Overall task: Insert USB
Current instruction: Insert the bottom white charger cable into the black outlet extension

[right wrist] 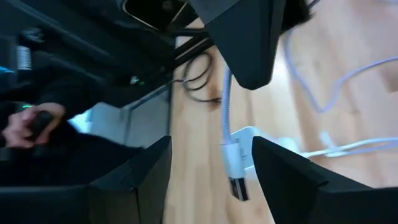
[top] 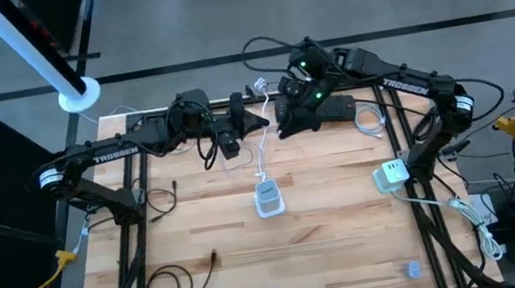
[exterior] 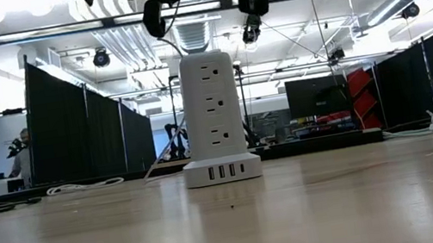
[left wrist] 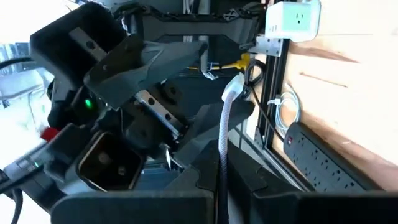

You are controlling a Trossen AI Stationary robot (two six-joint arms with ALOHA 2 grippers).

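Observation:
A white power tower (top: 267,199) stands upright on its base on the wooden table, with USB ports along its foot (exterior: 223,171). Above and behind it both arms meet. My left gripper (top: 250,122) is shut on a white braided USB cable (right wrist: 225,112). The cable's plug (right wrist: 238,185) sticks out free over the tower (right wrist: 250,138). My right gripper (right wrist: 211,180) is open, its two fingers standing on either side of the plug without touching it. In the low view both grippers (exterior: 156,13) (exterior: 250,3) hang well above the tower (exterior: 213,113). My left gripper holds the white braided cable (left wrist: 222,162) a short way behind its plug, pinched between the fingers (right wrist: 249,56). The cable is lifted clear of the table at its held end. Its plug end (right wrist: 233,158) sticks out ahead of the fingers, toward my right gripper.
A second white outlet cube (top: 391,176) sits at the table's right edge, with a black power strip (left wrist: 323,165) and loose white cords (top: 371,123) nearby. Black cables (top: 172,287) lie at the near left. Bare wood surrounds the tower.

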